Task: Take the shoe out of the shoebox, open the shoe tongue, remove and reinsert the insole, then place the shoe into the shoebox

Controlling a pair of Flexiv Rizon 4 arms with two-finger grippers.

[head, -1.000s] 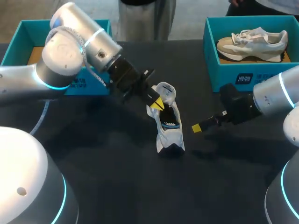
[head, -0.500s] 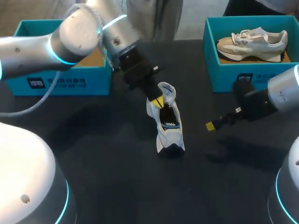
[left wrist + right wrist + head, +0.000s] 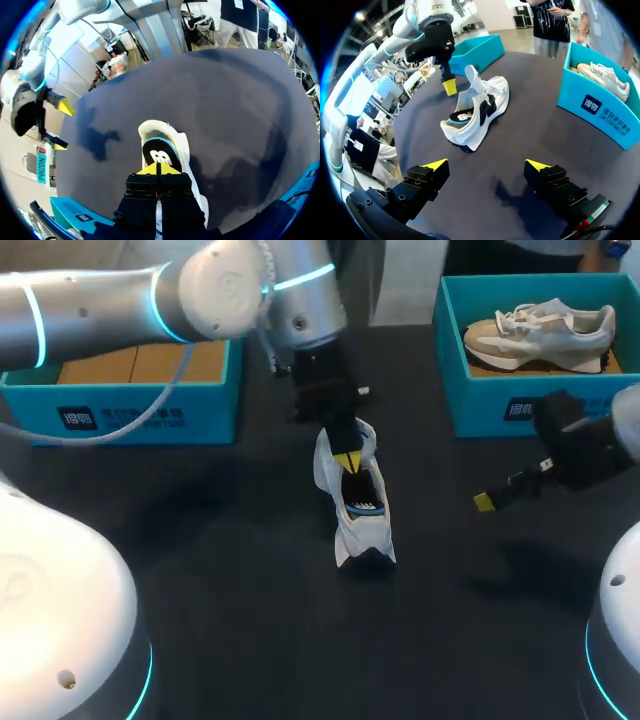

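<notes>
Head view first: your left gripper is down over the white sneaker on the dark matte table, its yellow tips pressed together at the raised tongue. The shoe lies mid-table, between the left shoebox and the right shoebox, both teal cardboard. Its long axis runs far to near, with the rounded dark heel toward the near edge. The toe end is hidden under the tongue and fingers. Your right gripper hangs well apart on the shoe's right, with only one yellow tip showing.

Left wrist view: the tips meet in a thin seam just above the dark printed insole, and the curved heel collar lies ahead.

Right wrist view: your right fingers are spread wide, nothing between them. The soft tongue stands upright just beside your left tips, but contact is hard to make out.
</notes>
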